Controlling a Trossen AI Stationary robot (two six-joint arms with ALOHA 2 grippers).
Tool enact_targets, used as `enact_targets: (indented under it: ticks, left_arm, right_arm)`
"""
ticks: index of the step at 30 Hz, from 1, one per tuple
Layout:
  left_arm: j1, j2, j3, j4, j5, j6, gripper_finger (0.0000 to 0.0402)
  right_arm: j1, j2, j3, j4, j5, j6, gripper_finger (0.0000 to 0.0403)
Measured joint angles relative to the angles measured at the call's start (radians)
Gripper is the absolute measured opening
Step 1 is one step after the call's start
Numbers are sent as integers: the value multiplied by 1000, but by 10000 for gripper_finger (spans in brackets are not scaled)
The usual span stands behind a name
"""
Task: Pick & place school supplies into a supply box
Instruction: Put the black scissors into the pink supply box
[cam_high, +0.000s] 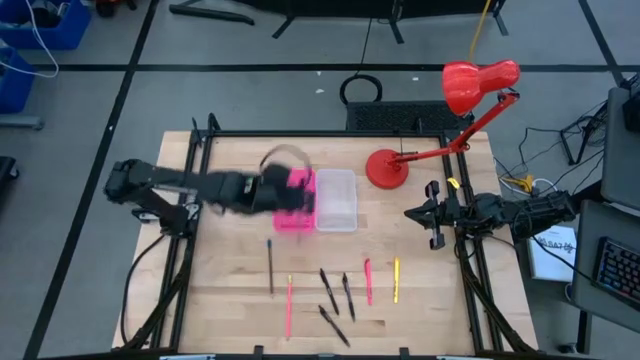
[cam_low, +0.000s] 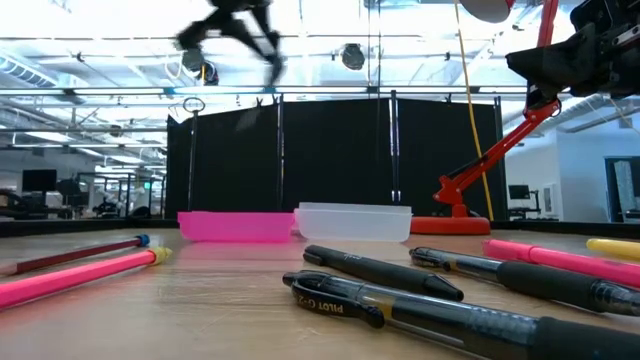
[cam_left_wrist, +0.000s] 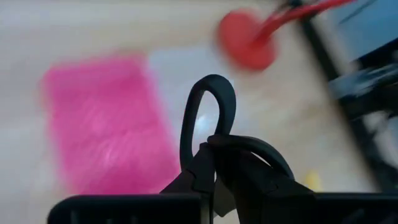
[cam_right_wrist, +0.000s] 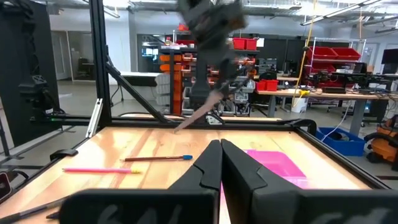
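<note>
Overhead, left end effector (cam_left_wrist: 214, 163) grips scissors (cam_left_wrist: 208, 118) above pink tray (cam_high: 292, 205).

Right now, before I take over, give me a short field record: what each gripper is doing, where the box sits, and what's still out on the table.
left gripper: over the pink tray, shut on the scissors, black handle loops sticking out
right gripper: shut, empty, parked at the table's right side
supply box: translucent whitish, touching the pink tray's right side; empty
pens and pencils: about eight, loose on the wood in front of both trays, none picked yet
red desk lamp: base behind the box, to its right
</note>
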Motion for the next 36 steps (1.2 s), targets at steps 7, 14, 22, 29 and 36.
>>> enact_targets:
  ticks: [7, 14, 22, 29, 36]
  left_arm:
    - [240, 212, 165, 373, 223, 335, 33]
    - [351, 493, 386, 236, 461, 315, 33]
    - [390, 613, 552, -21, 480, 265, 33]
    - [375, 615, 535, -123, 495, 182, 33]
    - [352, 613, 541, -130, 486, 162, 33]
  right_arm:
    - [0, 1, 0, 3, -1, 0, 0]
    - [0, 1, 0, 3, -1, 0, 0]
    - [0, 1, 0, 3, -1, 5, 0]
    - [0, 1, 0, 8, -1, 7, 0]
    - [0, 1, 0, 29, -2, 7, 0]
